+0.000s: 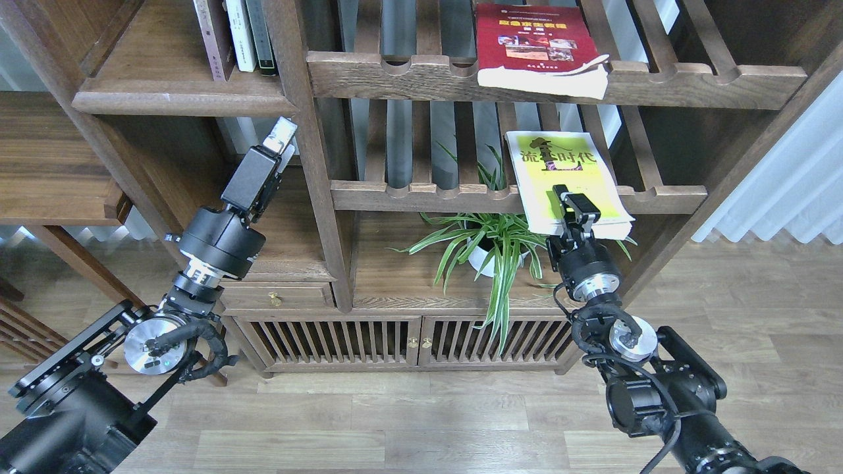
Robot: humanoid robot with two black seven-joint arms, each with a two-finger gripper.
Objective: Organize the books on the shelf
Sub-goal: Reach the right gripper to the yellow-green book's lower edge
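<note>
The right gripper (571, 203) is nearer: its jaws seem to pinch the near edge of the yellow-green book (565, 172), whose long axis runs away from them; the left gripper (280, 135) jaws I cannot tell.

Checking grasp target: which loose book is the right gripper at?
The yellow-green book on the lower slatted rack; right gripper sits at its near edge. The red book lies one rack higher.

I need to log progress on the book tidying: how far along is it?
Not done yet: three books stand upright on the solid shelf. In hand: the right gripper is at the yellow-green book on the lower slatted rack; whether it grips is unclear. Left: the red book lies on the upper rack.
</note>
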